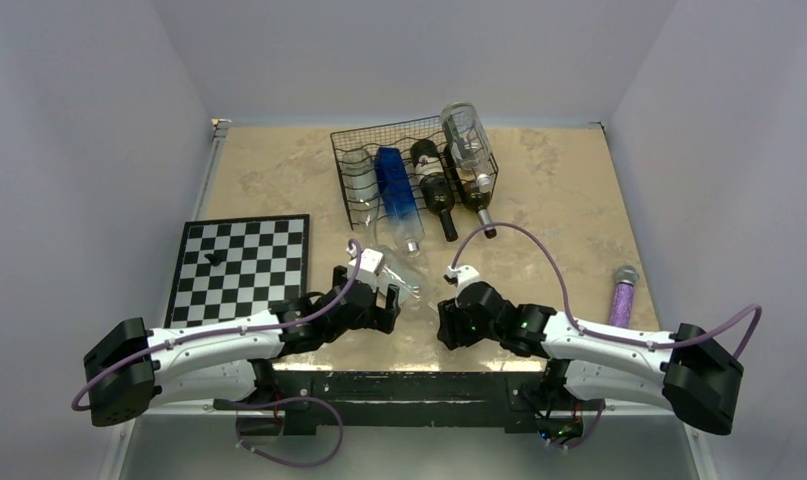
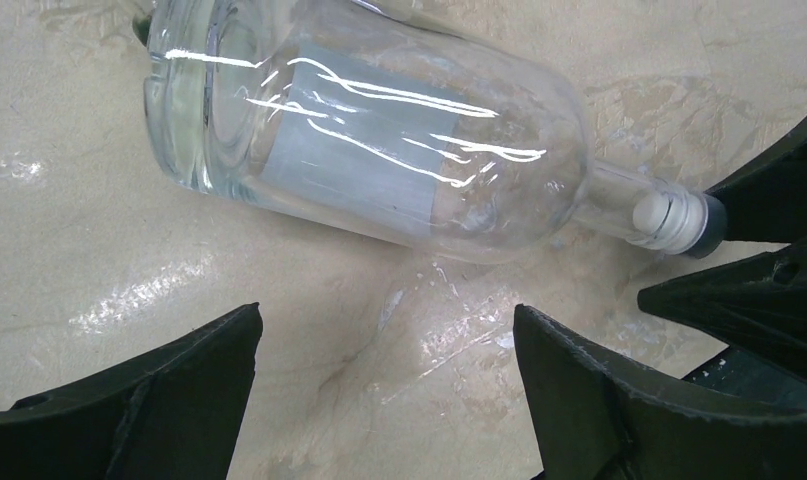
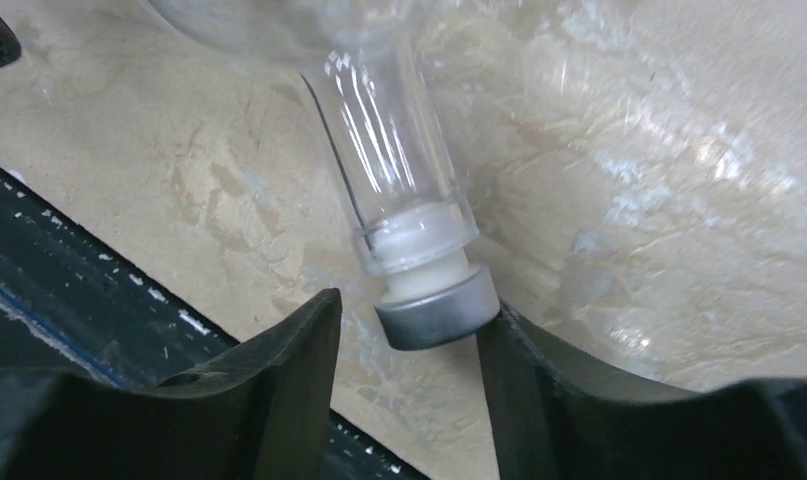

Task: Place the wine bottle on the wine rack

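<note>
A clear wine bottle (image 1: 404, 283) lies on its side near the table's front edge, between my two grippers. In the left wrist view its body (image 2: 379, 150) lies just beyond my left gripper (image 2: 387, 312), which is open wide over bare table. Its grey cap (image 3: 439, 310) sits between the fingers of my right gripper (image 3: 411, 308); the cap touches the right finger, with a gap to the left one. The black wire wine rack (image 1: 379, 140) stands at the back, holding several bottles.
A black-and-white chessboard (image 1: 241, 268) with a small dark piece (image 1: 215, 258) lies at the left. A purple microphone (image 1: 621, 295) lies at the right. The black front rail (image 1: 409, 385) runs on the near side of both grippers. Walls close in three sides.
</note>
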### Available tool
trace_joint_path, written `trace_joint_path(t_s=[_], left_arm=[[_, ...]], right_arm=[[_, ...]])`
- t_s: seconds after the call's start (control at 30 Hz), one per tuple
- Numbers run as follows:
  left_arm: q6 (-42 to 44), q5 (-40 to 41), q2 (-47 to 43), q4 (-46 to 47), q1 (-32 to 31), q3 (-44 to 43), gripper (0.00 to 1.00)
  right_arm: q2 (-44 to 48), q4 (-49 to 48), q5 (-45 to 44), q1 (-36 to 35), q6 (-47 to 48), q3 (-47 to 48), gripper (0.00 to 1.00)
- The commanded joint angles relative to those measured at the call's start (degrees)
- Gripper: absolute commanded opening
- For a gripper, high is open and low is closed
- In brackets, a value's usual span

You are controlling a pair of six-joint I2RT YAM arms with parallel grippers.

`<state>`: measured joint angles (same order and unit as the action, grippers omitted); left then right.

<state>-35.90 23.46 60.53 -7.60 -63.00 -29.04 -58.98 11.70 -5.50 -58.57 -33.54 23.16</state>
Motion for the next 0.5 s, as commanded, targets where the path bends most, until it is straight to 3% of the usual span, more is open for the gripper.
trace_joint_path(t_s=[0.0, 0.13, 0.47], left_arm=[[1.58, 1.66, -2.35, -0.43, 0.42, -2.34, 0.99], [1.97, 1.82, -3.83, -1.16, 0.51, -2.34, 0.99], [2.17, 2.46, -6.61, -3.17, 0.69, -1.98, 0.99]], right_arm=[[-0.04, -0.21, -7.16, -0.64, 2.27, 5.29, 0.61], [-4.19, -0.30, -8.81, -0.67, 4.08, 7.76, 0.68], [-19.52, -14.65, -8.39, -0.68, 8.07, 11.43, 0.62]])
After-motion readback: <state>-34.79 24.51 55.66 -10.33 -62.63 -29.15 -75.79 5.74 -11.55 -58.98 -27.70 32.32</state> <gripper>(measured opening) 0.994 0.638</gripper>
